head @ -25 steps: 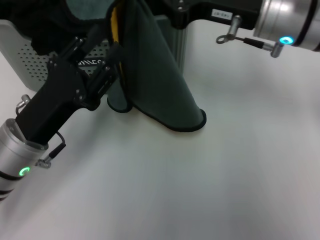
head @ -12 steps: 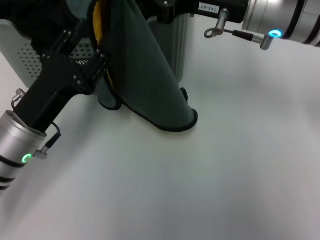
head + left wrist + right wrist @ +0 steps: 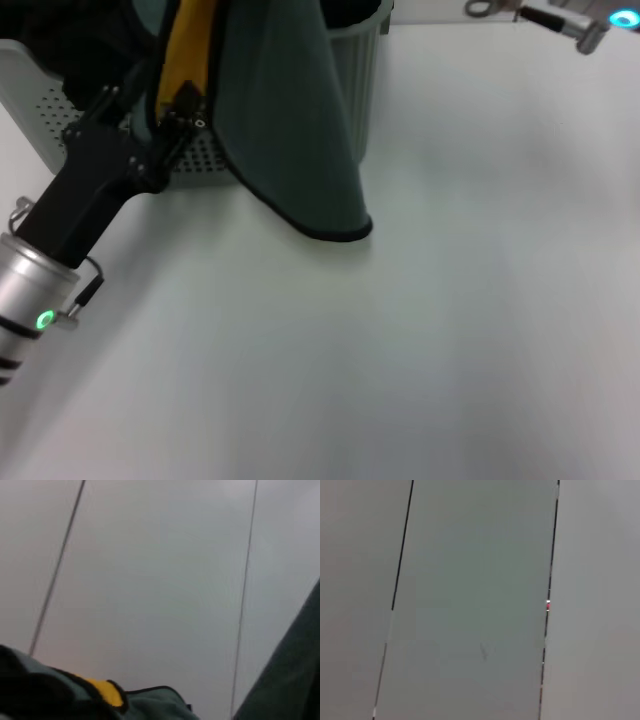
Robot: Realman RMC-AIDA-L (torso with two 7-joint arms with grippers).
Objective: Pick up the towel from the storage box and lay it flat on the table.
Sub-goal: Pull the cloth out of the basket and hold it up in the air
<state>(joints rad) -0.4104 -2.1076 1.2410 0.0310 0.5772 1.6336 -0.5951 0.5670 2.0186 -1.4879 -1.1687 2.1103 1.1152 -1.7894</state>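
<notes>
1. The left gripper's (image 3: pixel 180 105) black jaws are part open at the folded edge of the towel (image 3: pixel 290 120), a cloth dark teal-green on its outer face and mustard yellow on its inner one, with thin black edge trim
2. In the head view the towel hangs raised in front of the storage box (image 3: pixel 360 75), a sage-green plastic basket with perforated dotted walls; its lowest trimmed corner hangs close to the plain smooth white counter (image 3: pixel 420 330), and I cannot tell if it touches
3. The left arm's black body and silver cuff with a green light run down toward the near left edge of that view
4. The left wrist view alone gives a close look at bunched teal cloth with a yellow patch and black trim, against a pale grey background crossed by thin dark lines; it shows no jaws
5. Only a silver end of the right arm shows at the far right top of the head view; its jaws are out of sight
6. The right wrist view shows only pale grey panels split by thin dark lines
</notes>
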